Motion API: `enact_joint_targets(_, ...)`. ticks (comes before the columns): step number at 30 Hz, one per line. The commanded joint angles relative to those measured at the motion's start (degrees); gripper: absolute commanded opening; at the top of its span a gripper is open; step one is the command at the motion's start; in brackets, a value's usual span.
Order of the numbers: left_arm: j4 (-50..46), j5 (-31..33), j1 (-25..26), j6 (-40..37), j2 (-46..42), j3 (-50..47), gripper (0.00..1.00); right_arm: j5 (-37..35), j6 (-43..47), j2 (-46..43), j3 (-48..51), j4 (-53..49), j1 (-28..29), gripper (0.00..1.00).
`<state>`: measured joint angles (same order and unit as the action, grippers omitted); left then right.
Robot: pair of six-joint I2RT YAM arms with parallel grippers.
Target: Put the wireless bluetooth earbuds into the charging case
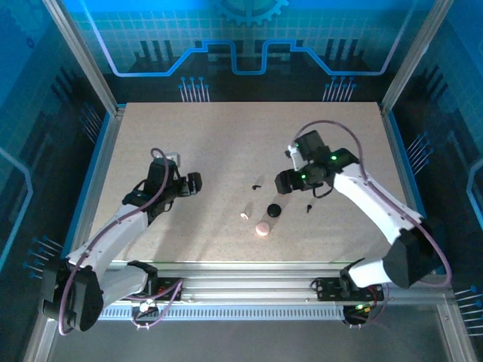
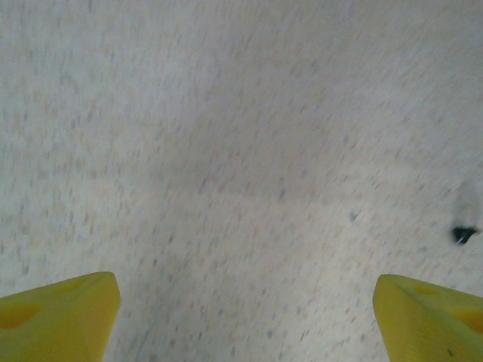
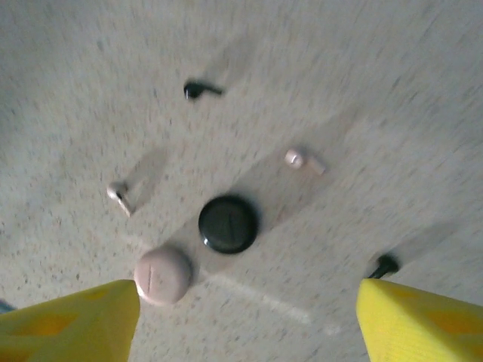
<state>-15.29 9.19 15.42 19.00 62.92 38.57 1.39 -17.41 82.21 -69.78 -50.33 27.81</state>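
Both end effectors are spread wide and hold nothing: the left end effector over the counter, the right end effector facing the black case and pink case. A pink earbud lies loose beyond the cases; a black earbud lies just beside one fingertip. Centring one bud squarely between the fingers before closing looks wise. No lettering is readable.

Four earbuds lie around black case and pink case
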Motion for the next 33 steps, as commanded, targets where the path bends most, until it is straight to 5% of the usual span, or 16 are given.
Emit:
enact_joint_targets(1,-5.0,0.2,0.6,3.4,-0.7,-1.0,0.88,1.1,-3.4,4.3,-1.5,-5.4,3.8,0.74)
enact_joint_targets(6,-4.5,-0.3,0.6,3.2,-0.5,-1.9,0.89,-0.4,-2.0,11.4,-3.1,-6.9,6.6,0.67)
enact_joint_targets(33,-3.2,-1.1,0.6,3.7,-0.5,-3.2,0.89,-1.0,-4.6,28.6,-7.1,-3.7,8.2,0.7)
